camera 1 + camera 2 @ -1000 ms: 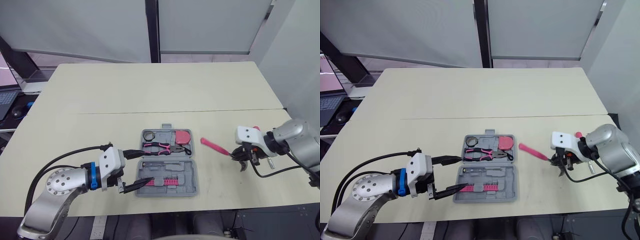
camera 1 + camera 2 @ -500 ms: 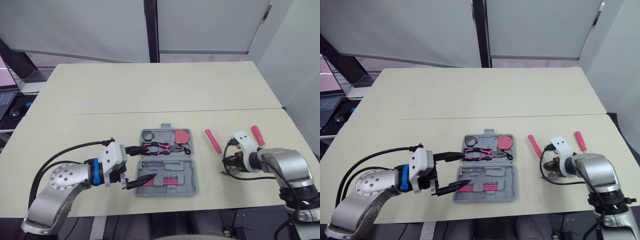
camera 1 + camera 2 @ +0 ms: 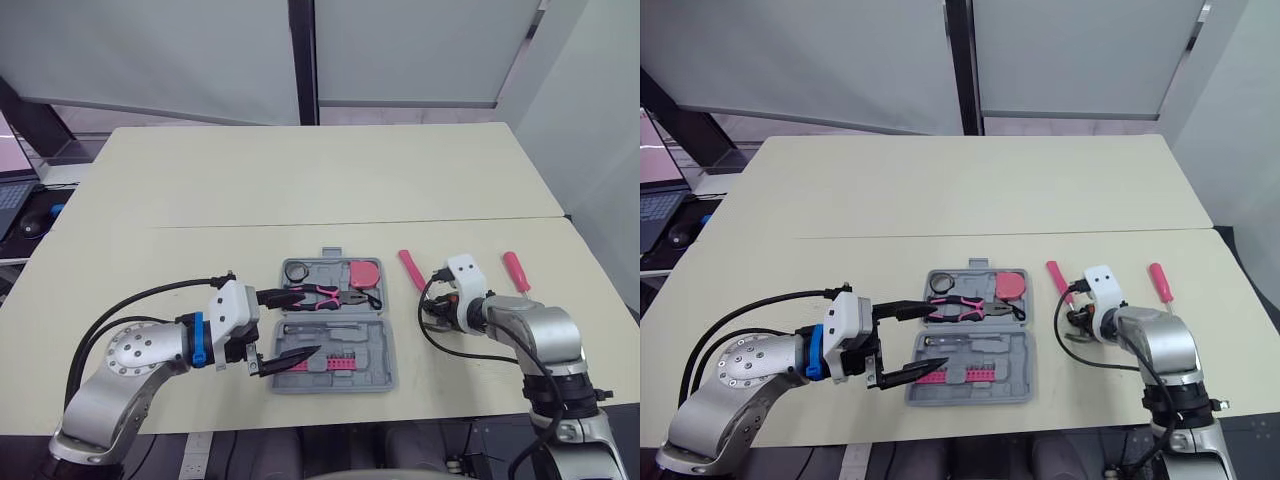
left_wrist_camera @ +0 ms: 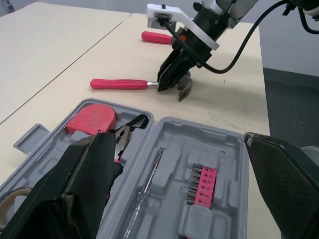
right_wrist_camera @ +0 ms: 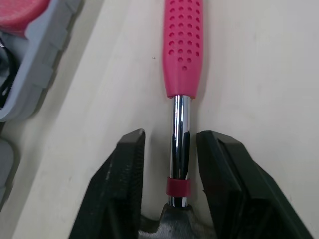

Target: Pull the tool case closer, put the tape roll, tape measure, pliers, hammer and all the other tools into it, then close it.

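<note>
The grey tool case [image 3: 390,352] lies open mid-table. Its far half holds the tape roll [image 3: 297,271], pink pliers [image 3: 325,295] and red tape measure [image 3: 366,272]; its near half holds a screwdriver [image 3: 330,328] and pink bit strip [image 3: 335,360]. My left gripper [image 3: 308,321] is open, its fingers spread over the case's left end. The hammer [image 3: 410,268] lies right of the case, pink handle pointing away. My right gripper [image 3: 432,318] is partly open around its chrome shaft [image 5: 180,134] by the head. A pink-handled screwdriver [image 3: 515,270] lies further right.
The table's front edge runs close below the case. A seam crosses the table behind it. At the far left, off the table, sit a laptop and a mouse [image 3: 35,225].
My right gripper has moved left toward the case, carrying the hammer with it. The left gripper has edged slightly right over the case's left end.
</note>
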{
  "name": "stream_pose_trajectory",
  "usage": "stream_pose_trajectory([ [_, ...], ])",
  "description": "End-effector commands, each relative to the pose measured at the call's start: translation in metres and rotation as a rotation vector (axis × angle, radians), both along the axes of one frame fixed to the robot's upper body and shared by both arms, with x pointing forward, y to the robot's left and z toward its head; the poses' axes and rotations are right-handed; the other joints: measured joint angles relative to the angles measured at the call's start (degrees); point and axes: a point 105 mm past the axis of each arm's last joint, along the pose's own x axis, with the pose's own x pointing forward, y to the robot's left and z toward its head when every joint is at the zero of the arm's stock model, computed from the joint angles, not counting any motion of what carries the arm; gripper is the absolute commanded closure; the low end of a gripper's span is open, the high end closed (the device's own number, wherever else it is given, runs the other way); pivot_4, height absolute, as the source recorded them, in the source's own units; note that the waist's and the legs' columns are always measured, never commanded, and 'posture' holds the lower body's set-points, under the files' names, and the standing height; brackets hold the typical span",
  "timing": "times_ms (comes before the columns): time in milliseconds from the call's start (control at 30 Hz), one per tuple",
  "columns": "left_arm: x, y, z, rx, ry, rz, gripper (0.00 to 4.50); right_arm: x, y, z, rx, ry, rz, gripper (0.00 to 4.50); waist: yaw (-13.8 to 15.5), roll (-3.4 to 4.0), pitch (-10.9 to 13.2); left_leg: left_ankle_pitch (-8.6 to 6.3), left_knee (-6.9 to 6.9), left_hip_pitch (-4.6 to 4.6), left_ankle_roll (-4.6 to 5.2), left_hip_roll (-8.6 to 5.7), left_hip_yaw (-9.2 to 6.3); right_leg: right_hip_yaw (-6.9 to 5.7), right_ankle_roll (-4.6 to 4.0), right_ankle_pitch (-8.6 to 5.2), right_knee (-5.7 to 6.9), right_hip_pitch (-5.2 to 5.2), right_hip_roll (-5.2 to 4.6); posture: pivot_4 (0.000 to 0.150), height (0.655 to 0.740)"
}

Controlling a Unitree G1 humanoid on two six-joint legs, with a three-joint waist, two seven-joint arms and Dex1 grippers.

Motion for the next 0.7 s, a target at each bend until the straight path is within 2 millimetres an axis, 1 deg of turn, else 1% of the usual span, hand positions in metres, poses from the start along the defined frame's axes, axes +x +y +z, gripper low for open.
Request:
stream_pose_trajectory([
  [33,-0.001,0.003,0.007,-0.014,-0.023,0.002,0.00,0.002,-0.003,0.032,-0.013,-0.180,0.126,1.48,0.03,0.00,0.00,0.00,0.00,0.00,0.00,0.00,0.00,0.00,0.00,0.00,-0.02,0.01,0.00,0.150,0.7400],
  [100,0.000,0.005,0.007,-0.021,-0.015,0.015,0.00,0.000,-0.007,0.034,-0.034,-0.213,0.186,0.99,0.06,-0.01,0.00,0.00,-0.01,0.00,0.00,0.00,-0.01,-0.01,0.00,-0.01,-0.03,0.01,0.00,0.150,0.7400],
  [167,0.000,0.006,0.007,-0.029,-0.012,0.020,0.00,-0.001,-0.009,0.033,-0.052,-0.246,0.233,0.99,0.07,-0.01,0.00,0.00,-0.01,0.01,0.00,0.01,-0.02,-0.03,-0.01,-0.02,-0.03,0.01,0.01,0.150,0.7400],
  [300,-0.004,0.007,0.009,-0.037,-0.020,-0.005,0.00,-0.001,-0.012,0.012,-0.078,-0.258,0.260,0.99,-0.05,-0.02,-0.01,0.00,0.00,0.03,0.00,0.02,0.00,-0.01,-0.01,-0.02,-0.03,0.03,0.01,0.150,0.7400],
  [433,-0.007,0.009,0.011,-0.048,-0.048,-0.035,0.00,0.006,-0.013,-0.006,-0.098,-0.243,0.213,0.99,-0.18,-0.02,-0.01,0.00,0.00,0.04,0.00,0.02,0.00,0.00,-0.02,-0.01,0.00,0.02,0.01,0.150,0.7400],
  [633,-0.011,0.011,0.013,-0.059,-0.076,-0.061,0.00,0.005,-0.006,-0.018,-0.071,-0.209,0.128,0.99,-0.18,-0.04,-0.03,0.00,0.00,0.04,0.00,0.02,-0.01,0.00,-0.02,-0.01,0.00,0.04,0.01,0.150,0.7400],
  [700,-0.011,0.011,0.014,-0.058,-0.079,-0.062,0.00,0.004,-0.005,-0.021,-0.072,-0.207,0.107,1.37,-0.18,-0.05,-0.03,0.00,0.00,0.05,0.00,0.02,-0.01,0.00,-0.02,-0.01,0.00,0.04,0.01,0.150,0.7400],
])
